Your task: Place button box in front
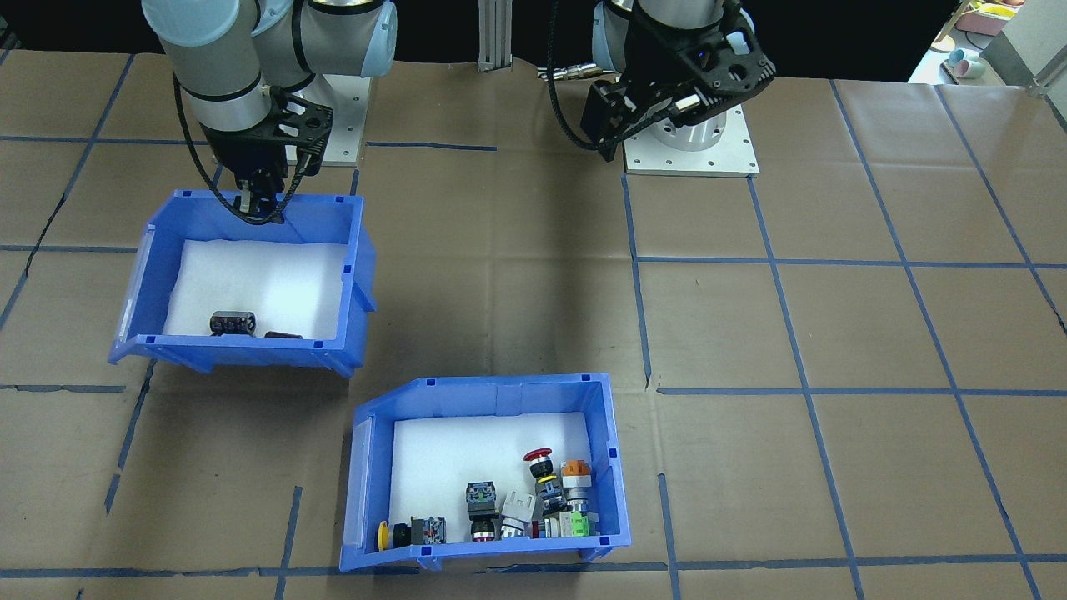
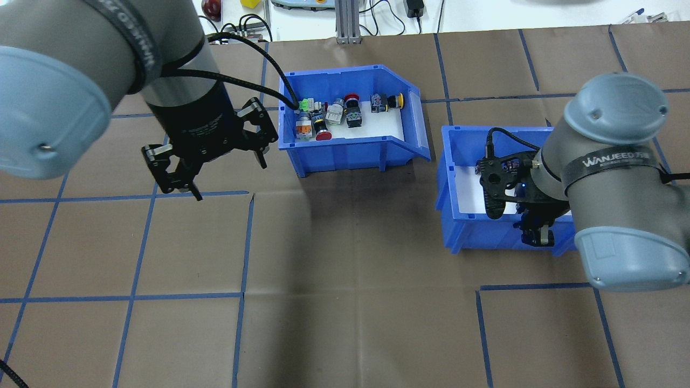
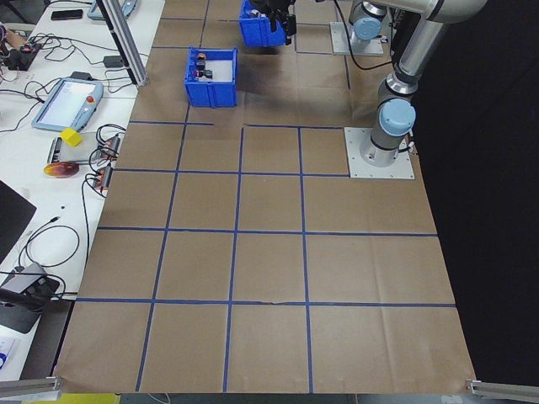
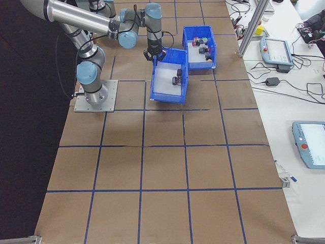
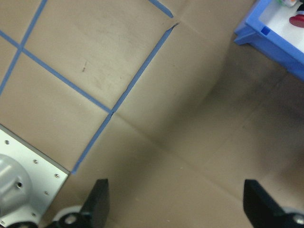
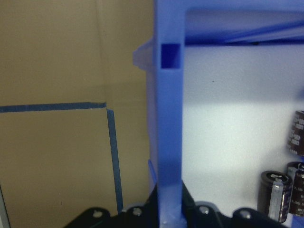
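Two blue bins sit on the brown paper-covered table (image 1: 834, 333), and the right gripper (image 1: 260, 200) is clamped on the back wall of the one holding only a few dark cylindrical parts (image 1: 232, 322). In the right wrist view that bin (image 6: 168, 142) has its wall running straight up from between the closed fingers, with white foam liner to one side and bare table to the other. The button box (image 1: 488, 467) stands apart from this gripper, farther from the robot's base and toward the table's middle, a strip of bare paper between the two bins. Its colourful push-buttons (image 1: 533, 504) cluster along the wall farthest from the robot.

Left gripper (image 2: 213, 161) hangs above the table with its fingers spread wide and nothing between them. The button box (image 2: 350, 116) lies just beyond it, toward the table's far edge; its near corner shows at the top right of the left wrist view. Beneath this gripper is only taped paper, with wide open table stretching on toward that end of the table.
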`<act>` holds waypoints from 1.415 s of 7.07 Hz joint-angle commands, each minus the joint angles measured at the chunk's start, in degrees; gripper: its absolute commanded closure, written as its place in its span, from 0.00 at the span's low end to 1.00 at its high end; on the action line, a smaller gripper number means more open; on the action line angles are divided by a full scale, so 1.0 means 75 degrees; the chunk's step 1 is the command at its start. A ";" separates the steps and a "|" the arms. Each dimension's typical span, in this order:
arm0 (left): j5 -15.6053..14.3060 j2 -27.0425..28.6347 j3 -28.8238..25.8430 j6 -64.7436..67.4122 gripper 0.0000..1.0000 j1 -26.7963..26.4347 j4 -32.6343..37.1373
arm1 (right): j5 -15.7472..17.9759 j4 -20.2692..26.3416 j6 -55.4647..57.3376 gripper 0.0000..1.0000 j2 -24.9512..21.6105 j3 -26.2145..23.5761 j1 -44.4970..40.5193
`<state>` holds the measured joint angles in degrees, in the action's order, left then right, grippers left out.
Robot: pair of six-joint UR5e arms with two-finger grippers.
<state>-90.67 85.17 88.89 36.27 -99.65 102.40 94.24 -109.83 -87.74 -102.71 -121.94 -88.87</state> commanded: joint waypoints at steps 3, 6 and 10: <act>-0.0189 -0.0844 0.0614 -0.4816 0.01 0.1180 -0.0010 | 0.0149 -0.0109 0.1758 0.90 0.0019 -0.0230 -0.1856; -0.0519 -0.1102 0.1517 -0.5856 0.01 0.1170 -0.1978 | 0.0127 -0.0949 0.3013 0.90 0.0171 -0.0218 -0.2948; -0.0543 -0.1103 0.1437 -0.5821 0.01 0.1182 -0.1969 | 0.0208 -0.2441 0.3953 0.90 0.1306 -0.0218 -0.4531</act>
<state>-94.72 76.83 100.17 -7.45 -90.75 87.66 95.58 -125.63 -58.87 -95.21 -123.58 -119.69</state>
